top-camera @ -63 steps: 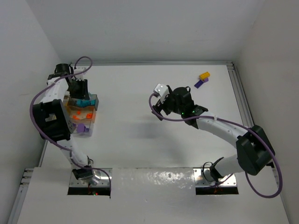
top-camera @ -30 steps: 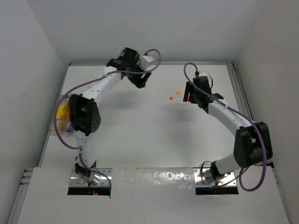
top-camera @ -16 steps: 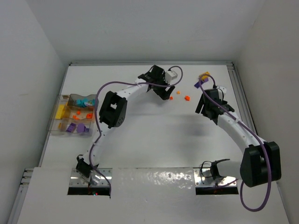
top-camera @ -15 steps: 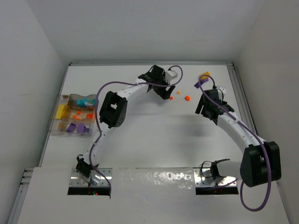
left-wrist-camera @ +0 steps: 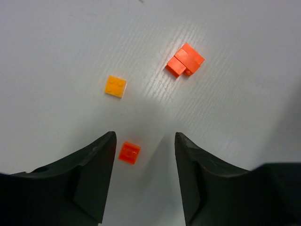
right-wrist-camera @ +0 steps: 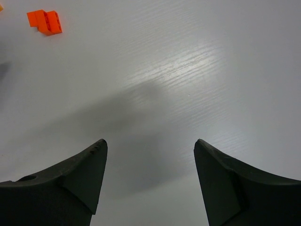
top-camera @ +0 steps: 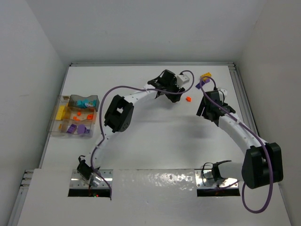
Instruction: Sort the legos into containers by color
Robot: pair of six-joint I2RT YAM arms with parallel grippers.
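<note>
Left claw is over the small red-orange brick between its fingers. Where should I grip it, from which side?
Pinch the small red-orange brick across its opposite side walls, straight down from above. It lies flat and low on the table, off-centre in the open left claw, so shift first.

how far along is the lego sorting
Done: the tray holds yellow, teal, orange and purple bricks, grouped by colour. In hand: nothing gripped; the open left gripper hovers over a small orange brick. Left: that brick, the paler orange one and orange cluster beside it, and yellow and purple bricks near the back edge.
</note>
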